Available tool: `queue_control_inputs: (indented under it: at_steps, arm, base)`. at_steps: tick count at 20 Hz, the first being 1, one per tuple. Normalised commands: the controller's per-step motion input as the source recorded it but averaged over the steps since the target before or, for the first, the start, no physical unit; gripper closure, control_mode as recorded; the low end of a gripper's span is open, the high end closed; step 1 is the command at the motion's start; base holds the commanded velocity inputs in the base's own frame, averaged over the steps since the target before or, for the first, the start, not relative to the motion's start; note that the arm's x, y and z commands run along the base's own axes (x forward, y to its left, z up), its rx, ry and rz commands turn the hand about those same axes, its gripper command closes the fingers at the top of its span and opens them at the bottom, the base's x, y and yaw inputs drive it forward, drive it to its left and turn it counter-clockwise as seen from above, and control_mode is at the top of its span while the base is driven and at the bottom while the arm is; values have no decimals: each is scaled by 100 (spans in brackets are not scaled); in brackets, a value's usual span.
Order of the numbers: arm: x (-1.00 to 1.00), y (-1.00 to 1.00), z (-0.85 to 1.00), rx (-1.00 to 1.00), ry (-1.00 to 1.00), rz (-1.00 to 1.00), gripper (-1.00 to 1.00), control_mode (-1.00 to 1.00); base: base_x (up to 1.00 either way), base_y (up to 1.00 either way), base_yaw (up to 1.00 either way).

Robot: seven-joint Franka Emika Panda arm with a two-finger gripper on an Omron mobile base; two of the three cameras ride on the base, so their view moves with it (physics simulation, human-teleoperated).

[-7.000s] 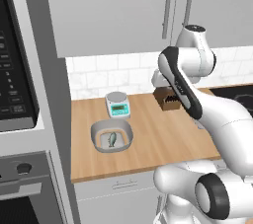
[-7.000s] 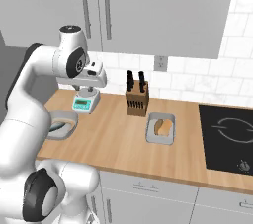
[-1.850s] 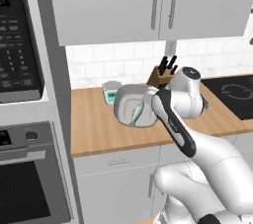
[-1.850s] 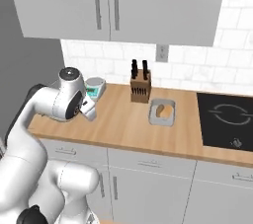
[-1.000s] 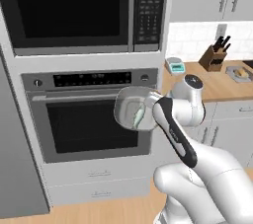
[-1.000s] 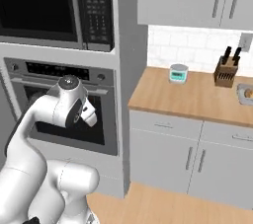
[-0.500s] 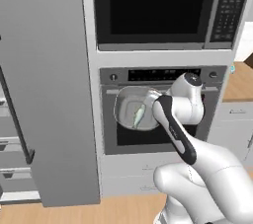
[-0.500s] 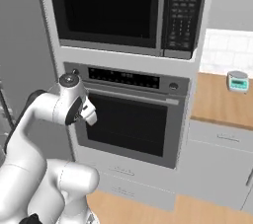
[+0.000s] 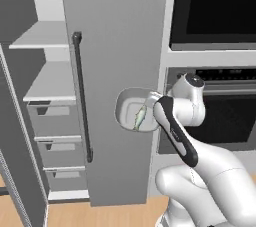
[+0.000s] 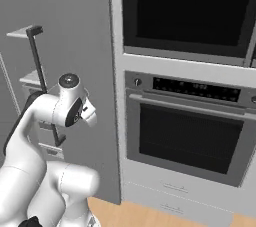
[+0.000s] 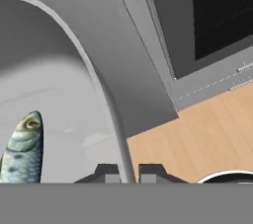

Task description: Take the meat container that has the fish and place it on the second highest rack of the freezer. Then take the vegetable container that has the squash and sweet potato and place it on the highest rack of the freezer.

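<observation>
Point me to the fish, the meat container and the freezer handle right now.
fish [image 9: 140, 117], left base view, mid-body.
meat container [image 9: 125, 108], left base view, inner floor left of the fish.
freezer handle [image 9: 82, 106], left base view, middle of the dark bar.

Inside the open freezer [image 9: 117, 46], two pale shelves are sitting left of its long dark handle [image 9: 81, 96]: the highest rack [image 9: 40, 36] above, the second shelf [image 9: 49, 82] just below it (both are showing bare tops). Under them three grey drawers [image 9: 55, 146] are stacking down toward the wooden floor [image 9: 95, 216], which is running beneath the freezer.
</observation>
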Motion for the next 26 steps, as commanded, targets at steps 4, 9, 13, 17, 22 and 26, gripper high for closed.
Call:
queue_control_inputs:
  at_steps: [4,9,13,17,22,26]
  arm:
    - [0,0,0,0,0,0,100,100]
    - [0,0,0,0,0,0,100,100]
    - [0,0,0,0,0,0,100,100]
    - [0,0,0,0,0,0,100,100]
    - [0,0,0,0,0,0,100,100]
    - [0,0,0,0,0,0,100,100]
  base:
    - [0,100,0]
    - [14,99,0]
    - [18,35,-1]
    - [47,18,-3]
    - [48,0,0]
    - [21,15,0]
